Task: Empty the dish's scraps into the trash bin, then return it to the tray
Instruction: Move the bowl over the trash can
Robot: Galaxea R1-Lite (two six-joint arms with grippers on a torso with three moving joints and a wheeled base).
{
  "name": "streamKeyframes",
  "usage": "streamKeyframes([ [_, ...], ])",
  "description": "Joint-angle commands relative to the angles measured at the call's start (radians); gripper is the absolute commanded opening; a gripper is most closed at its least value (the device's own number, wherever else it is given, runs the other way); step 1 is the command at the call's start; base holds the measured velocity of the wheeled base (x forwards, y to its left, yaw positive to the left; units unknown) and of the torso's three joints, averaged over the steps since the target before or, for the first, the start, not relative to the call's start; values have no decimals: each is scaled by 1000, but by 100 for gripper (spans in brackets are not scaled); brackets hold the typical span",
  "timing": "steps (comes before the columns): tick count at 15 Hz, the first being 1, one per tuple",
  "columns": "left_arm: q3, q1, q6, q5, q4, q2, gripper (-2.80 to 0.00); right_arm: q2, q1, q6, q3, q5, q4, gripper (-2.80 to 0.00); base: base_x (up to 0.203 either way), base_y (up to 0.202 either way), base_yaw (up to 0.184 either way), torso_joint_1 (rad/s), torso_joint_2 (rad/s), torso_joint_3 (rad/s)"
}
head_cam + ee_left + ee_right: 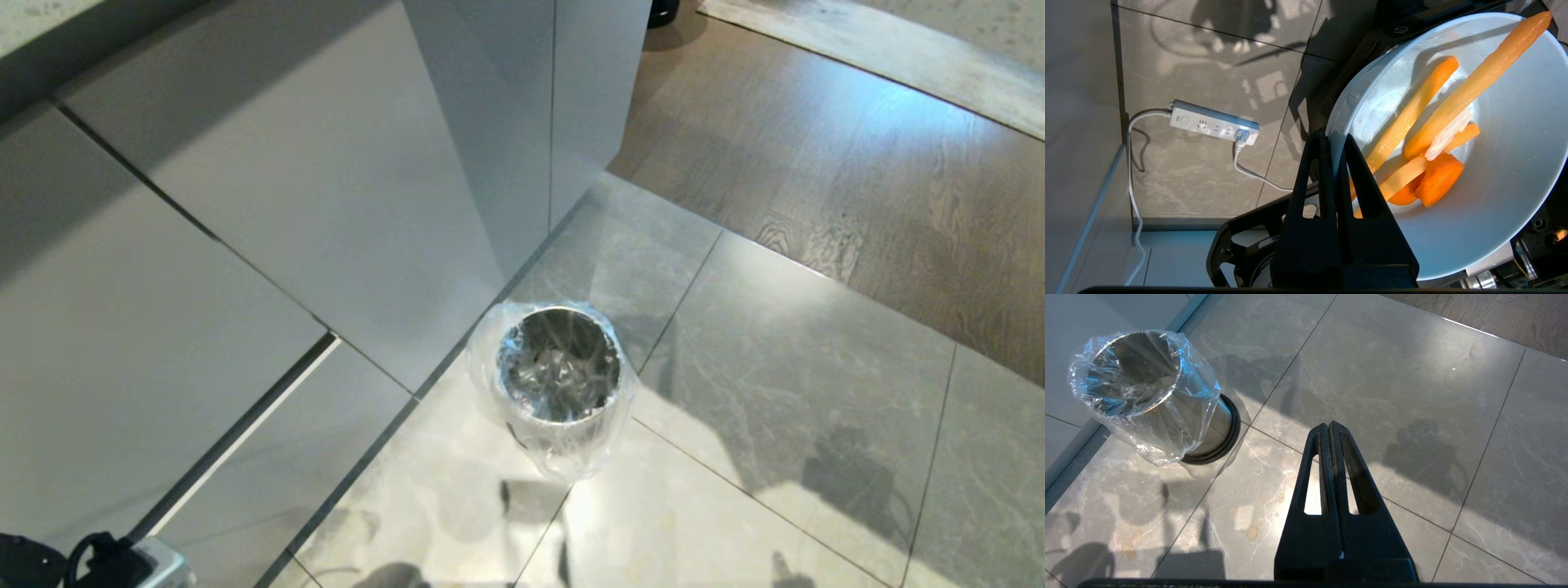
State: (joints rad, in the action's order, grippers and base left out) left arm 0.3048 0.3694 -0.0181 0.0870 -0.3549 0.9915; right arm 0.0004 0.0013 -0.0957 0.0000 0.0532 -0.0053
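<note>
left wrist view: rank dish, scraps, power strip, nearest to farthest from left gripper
1. Dish: its rim is pinched by the left gripper, so it is in contact.
2. Scraps: inside the dish, just past the fingers; the closest sticks reach almost to them.
3. Power strip: down on the tiled floor, well apart on the side away from the dish.

**Cut Off and Covered**

The dish (1494,212) runs past the left wrist view's edge, its near rim behind the left gripper (1336,136). The left arm is clipped in the head view (a small part shows). The right arm lies outside it.
</note>
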Motion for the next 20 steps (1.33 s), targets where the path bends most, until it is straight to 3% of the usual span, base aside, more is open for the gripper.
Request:
streamKeyframes([
  [1, 18, 0, 0, -1, -3, -3, -280, 0, 0, -1, 0, 0, -1, -280, 0, 0, 0, 0, 0, 0],
  [7, 170, 2, -2, -19, -3, 54, -280, 0, 0, 1, 0, 0, -1, -280, 0, 0, 0, 0, 0, 0],
  [10, 190, 70, -2, -36, -2, 65, -280, 0, 0, -1, 0, 0, -1, -280, 0, 0, 0, 0, 0, 0],
  [16, 261, 237, 5, -135, 1, 112, -280, 0, 0, -1, 0, 0, -1, -280, 0, 0, 0, 0, 0, 0],
  [20, 286, 249, 6, -205, 2, 156, -280, 0, 0, 1, 0, 0, -1, -280, 0, 0, 0, 0, 0, 0],
])
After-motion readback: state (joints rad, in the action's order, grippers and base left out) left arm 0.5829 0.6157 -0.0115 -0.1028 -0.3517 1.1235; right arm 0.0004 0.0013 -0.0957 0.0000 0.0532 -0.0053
